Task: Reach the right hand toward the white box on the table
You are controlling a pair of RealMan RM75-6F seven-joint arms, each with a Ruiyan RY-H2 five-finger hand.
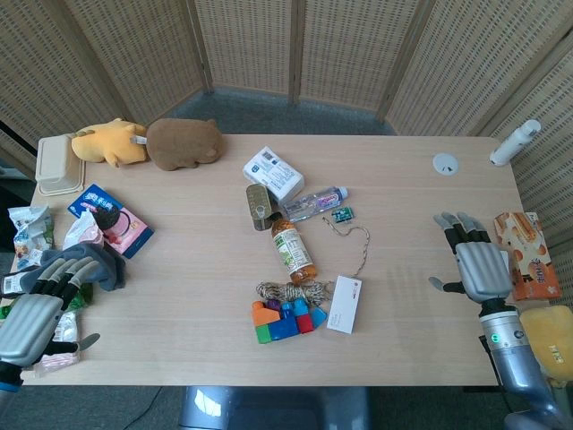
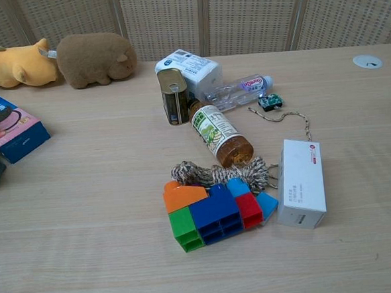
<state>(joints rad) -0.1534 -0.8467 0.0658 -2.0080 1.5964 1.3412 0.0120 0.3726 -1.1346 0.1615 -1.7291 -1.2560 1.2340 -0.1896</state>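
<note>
2 hands wait at the surface edges. Right hand (image 1: 479, 265), fingers wide (holding nothing), sits at 3 o'clock from the white box (image 1: 346, 304), well apart, so reaching comes next.

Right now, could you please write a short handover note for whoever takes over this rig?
Right hand: open, holding nothing, fingers apart over the table's right side, well clear of the target.
Left hand: open, holding nothing, at the table's left edge by the snack packets.
White box: lying flat near the table's middle, just right of the colour blocks and the rope coil, untouched.
Done: nothing visible yet.
Left: move the right hand leftward across to the white box.
</note>
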